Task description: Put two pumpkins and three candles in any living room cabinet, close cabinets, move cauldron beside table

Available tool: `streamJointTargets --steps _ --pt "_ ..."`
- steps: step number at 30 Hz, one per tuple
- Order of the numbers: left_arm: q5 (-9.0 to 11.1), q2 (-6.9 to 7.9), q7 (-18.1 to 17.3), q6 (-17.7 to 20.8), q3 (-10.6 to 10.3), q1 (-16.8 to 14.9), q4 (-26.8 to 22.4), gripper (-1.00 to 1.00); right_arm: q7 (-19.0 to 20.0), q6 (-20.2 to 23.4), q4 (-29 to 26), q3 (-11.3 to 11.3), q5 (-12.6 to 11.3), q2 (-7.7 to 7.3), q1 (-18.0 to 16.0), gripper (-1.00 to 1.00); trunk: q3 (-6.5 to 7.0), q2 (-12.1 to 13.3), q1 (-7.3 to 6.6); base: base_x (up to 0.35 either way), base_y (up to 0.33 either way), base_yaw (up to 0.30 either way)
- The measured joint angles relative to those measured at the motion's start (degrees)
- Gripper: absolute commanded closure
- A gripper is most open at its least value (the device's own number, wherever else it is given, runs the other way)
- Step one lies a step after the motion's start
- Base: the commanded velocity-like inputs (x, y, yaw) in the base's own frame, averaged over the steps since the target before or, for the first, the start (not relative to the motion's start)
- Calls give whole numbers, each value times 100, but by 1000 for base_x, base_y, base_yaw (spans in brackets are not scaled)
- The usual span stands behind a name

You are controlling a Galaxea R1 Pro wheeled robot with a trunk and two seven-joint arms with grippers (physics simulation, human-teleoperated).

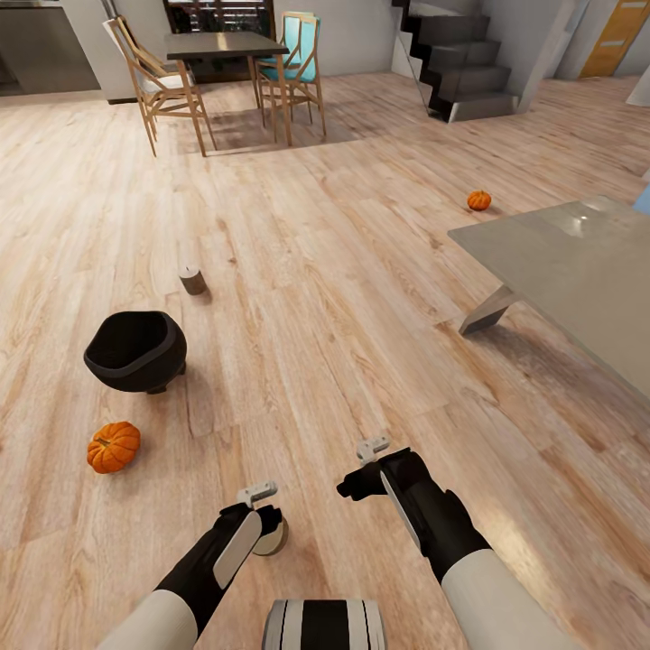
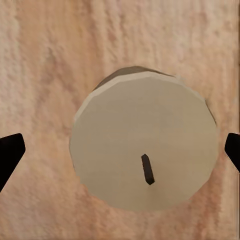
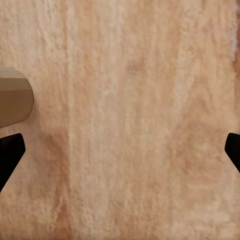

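Head view: I hold my left gripper [image 1: 264, 522] above a candle [image 1: 272, 538] on the floor [image 1: 361, 298]; my right gripper [image 1: 357, 483] hangs beside it over bare boards. A second candle [image 1: 191, 280], the cauldron [image 1: 135, 350] and two pumpkins [image 1: 114, 447] [image 1: 478, 200] lie beyond.

Left wrist view: fingers spread wide, the candle [image 2: 144, 145] between them, untouched. I judge it stiff, light, smooth; grip its round sides.

Right wrist view: fingers spread, nothing held.

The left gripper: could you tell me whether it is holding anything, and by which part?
Nothing is held: the left gripper is open above a candle standing on the floor, fingertips apart from its sides.
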Motion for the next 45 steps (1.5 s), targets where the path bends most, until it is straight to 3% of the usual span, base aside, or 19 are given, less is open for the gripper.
streamJointTargets --steps 7,24,45 --pt "7 -2 -24 0 -13 0 -66 -100 0 0 8 0 -8 8 0 -100 -66 -4 8 0 0 0" --pt "8 -2 -29 -10 -13 0 -59 -100 0 0 9 0 -9 9 0 -100 -66 -4 8 0 0 -42" --pt "61 -5 -33 -49 -17 -2 -135 -100 0 0 9 0 -9 12 7 -100 -465 -28 53 0 0 -6"
